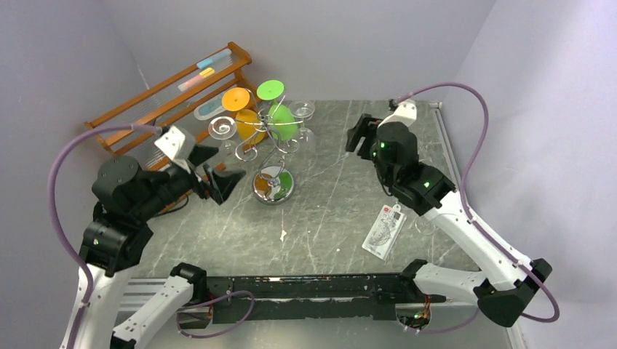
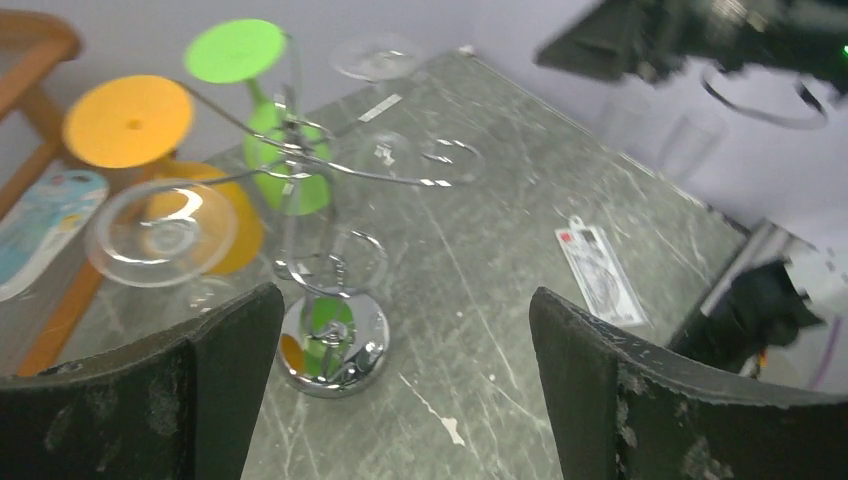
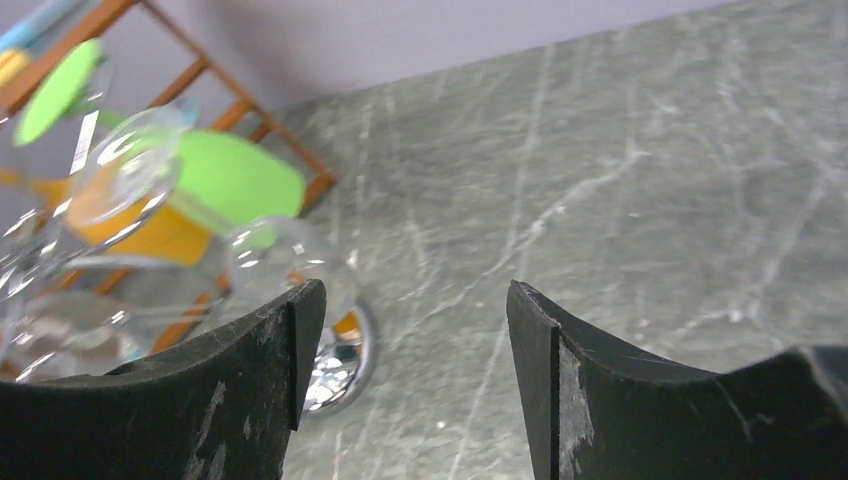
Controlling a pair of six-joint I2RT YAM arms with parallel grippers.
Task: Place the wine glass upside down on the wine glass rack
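- Wine glass rack (image 1: 273, 185): mid-table, toward back.
- Clear wine glass (image 1: 222, 129) hangs upside down on rack's left arm; orange + green glasses on rear arms.
- Left gripper (image 2: 405, 310): jaws wide, empty, just left of rack.
- Right gripper (image 3: 413, 300): part open, empty, right of rack, apart.
- Wooden shelf rack (image 1: 167, 91) back-left.

Chrome wire rack (image 1: 273, 186), upright on a round mirrored base, at 11 o'clock from the desk (image 1: 342, 211) centre. A clear wine glass (image 1: 222, 129) hangs foot-up from a curled arm at the stem's 9 o'clock, and a second clear glass (image 1: 302, 110) hangs at 2 o'clock.
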